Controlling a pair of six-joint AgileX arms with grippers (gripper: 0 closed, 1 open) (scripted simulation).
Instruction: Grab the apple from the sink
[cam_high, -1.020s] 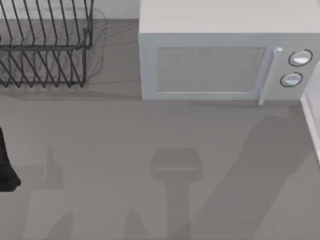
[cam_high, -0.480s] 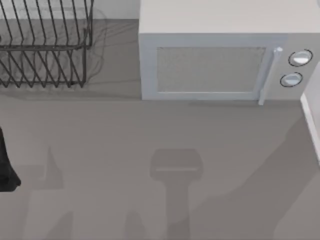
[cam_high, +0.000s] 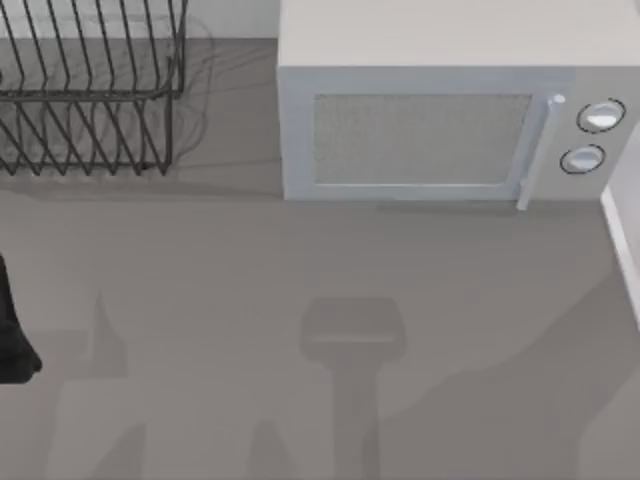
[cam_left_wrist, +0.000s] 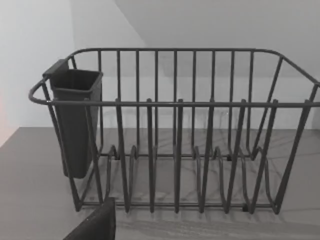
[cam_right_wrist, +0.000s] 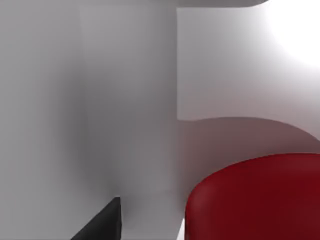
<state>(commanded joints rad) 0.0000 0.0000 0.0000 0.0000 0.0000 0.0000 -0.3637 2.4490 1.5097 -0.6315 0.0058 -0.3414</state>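
Top view. A grey countertop (cam_high: 200, 260) spans the frame. A white microwave (cam_high: 450, 110) stands at upper centre-right, door shut, with two round knobs (cam_high: 590, 137) at its right. A dark wire dish rack (cam_high: 90, 90) occupies the upper left. A black part of the left arm (cam_high: 12, 335) enters at the left edge.

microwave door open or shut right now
Shut. In the top view the white box-shaped microwave's door, with its speckled grey window, lies flush with the front face, and the vertical handle sits against the panel beside the two round knobs.
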